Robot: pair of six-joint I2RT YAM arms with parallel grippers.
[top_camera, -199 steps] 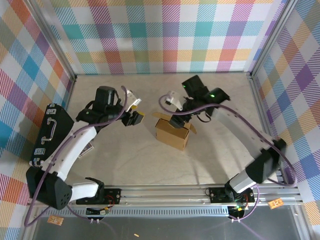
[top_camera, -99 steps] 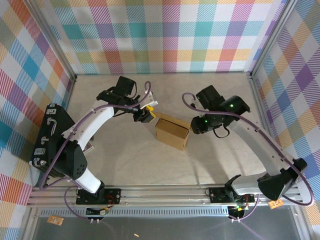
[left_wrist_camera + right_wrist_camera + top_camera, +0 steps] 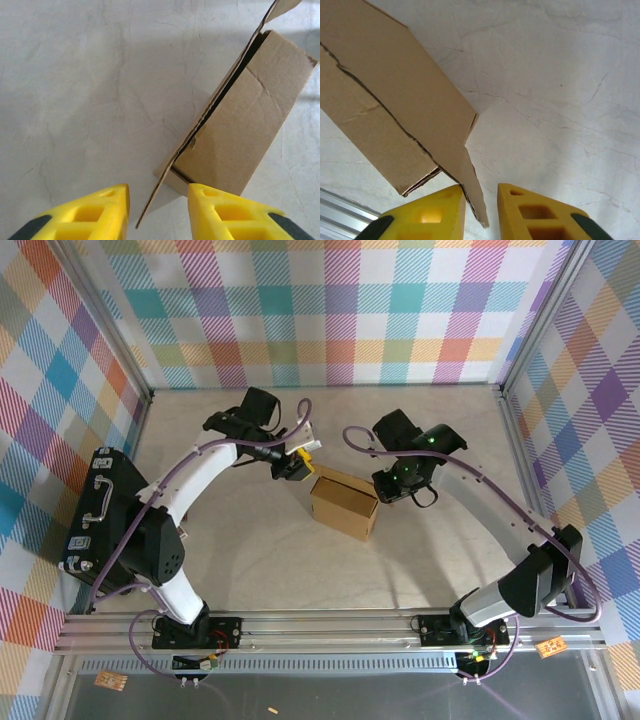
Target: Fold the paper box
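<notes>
the paper box sits mid-tabletop, its top shut from overhead. the wrist views add a loose flap between each pair: left fingers part open, right fingers narrowly apart, neither pinching.

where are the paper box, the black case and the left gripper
paper box point(image 3: 344, 503), top external view, on its top face
black case point(image 3: 95, 530), top external view, on its lid below the handle
left gripper point(image 3: 157, 197), left wrist view, midway between its yellow fingertips
</notes>
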